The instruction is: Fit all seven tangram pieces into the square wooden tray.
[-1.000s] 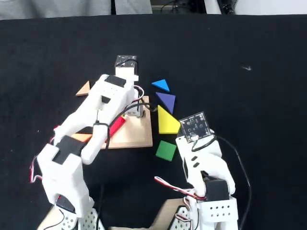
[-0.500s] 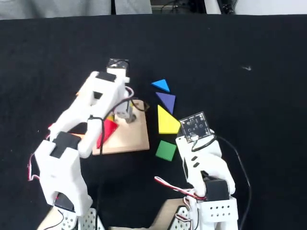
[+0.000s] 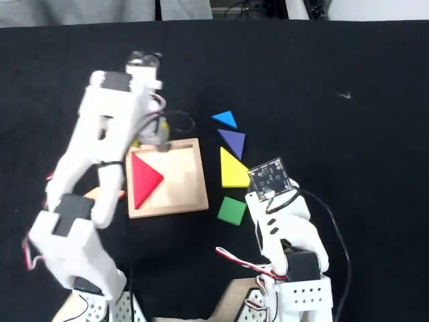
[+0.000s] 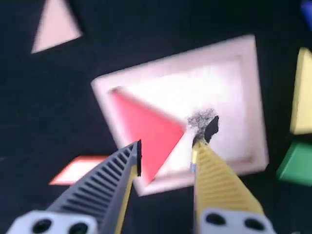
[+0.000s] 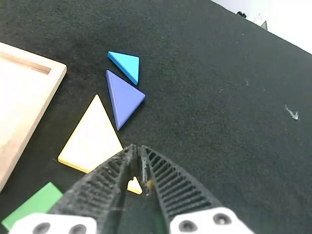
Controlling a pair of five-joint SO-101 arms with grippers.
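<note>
The square wooden tray [image 3: 182, 176] lies left of centre with a red triangle [image 3: 143, 179] flat in its left half. My left gripper [image 3: 151, 137] hangs over the tray's far edge, open and empty; in the left wrist view the left gripper [image 4: 165, 148] frames the red triangle [image 4: 146, 130] in the tray [image 4: 219, 92]. Right of the tray lie a blue triangle [image 3: 225, 119], a purple triangle [image 3: 232, 141], a yellow triangle [image 3: 232, 169] and a green square [image 3: 232, 210]. My right gripper [image 5: 137, 149] is shut above the yellow triangle [image 5: 92, 136].
An orange piece [image 3: 105, 193] lies left of the tray, partly under the left arm, and shows as the orange piece [image 4: 78, 169] from the wrist. A pale tan triangle [image 4: 53, 24] lies beyond the tray. Black cloth stretches bare to the right and far side.
The left gripper moved away from the red triangle, which now lies flat in the tray, and the arm swung back toward the far left. The tray slid slightly left. The right arm stayed still.
</note>
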